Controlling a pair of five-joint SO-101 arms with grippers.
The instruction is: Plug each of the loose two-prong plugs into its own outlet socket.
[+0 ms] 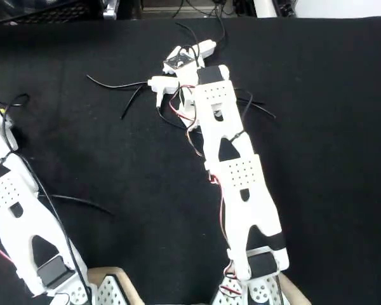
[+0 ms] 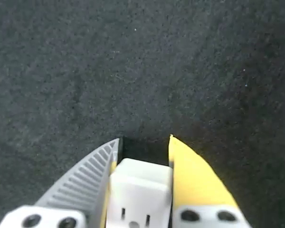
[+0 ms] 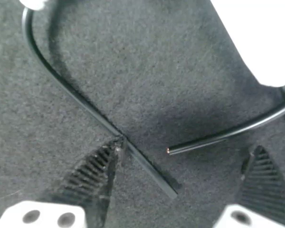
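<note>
Now — socket gripped, plugs loose

Your left claw (image 2: pixel 144 138) is clamped on a white outlet socket (image 2: pixel 138 190), slots facing its camera. Your right claw (image 3: pixel 187 146) hangs spread wide above the black worktop (image 1: pixel 317 95) — a black cable (image 3: pixel 76 95) runs past one fingertip (image 3: pixel 102 166), and a cut cable end (image 3: pixel 199 145) lies between the two. A white plug (image 1: pixel 160 83) rests near that arm's tip.

Tabletop (image 1: pixel 317 127): black felt-like covering.
Lying on it, far centre: white plug (image 1: pixel 159 83), its thin black cord (image 1: pixel 114 84) trailing left. Second white plastic body (image 1: pixel 202 46) just beyond. More black cords (image 1: pixel 257 105) beside these. Nearer, left: single black wire (image 1: pixel 82 201).
</note>
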